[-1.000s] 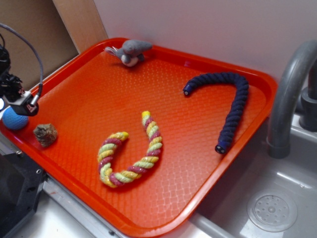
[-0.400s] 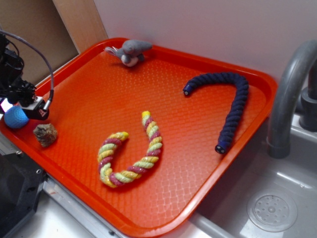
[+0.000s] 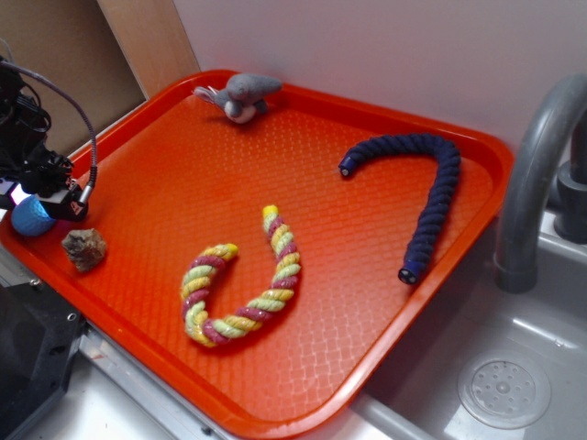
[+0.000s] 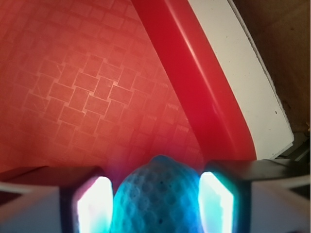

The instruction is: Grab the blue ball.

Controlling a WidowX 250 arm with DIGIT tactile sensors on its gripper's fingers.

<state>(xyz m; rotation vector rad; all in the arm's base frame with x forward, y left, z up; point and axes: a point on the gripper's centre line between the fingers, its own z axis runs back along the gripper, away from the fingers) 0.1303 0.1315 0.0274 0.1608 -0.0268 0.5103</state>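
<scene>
At the tray's left edge, the tool straddles the blue ball, fingers spread, grasp not yet closed.

Glossy orange plastic tray with embossed woven-pattern floor; dimpled, matt blue ball; twisted fibre ropes, navy and multicoloured; rough brown lump.

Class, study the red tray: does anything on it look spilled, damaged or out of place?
Nothing stands out. The blue ball sits between the hand's fingers near the red tray's rim; ropes, plush bird and brown lump lie intact.
</scene>
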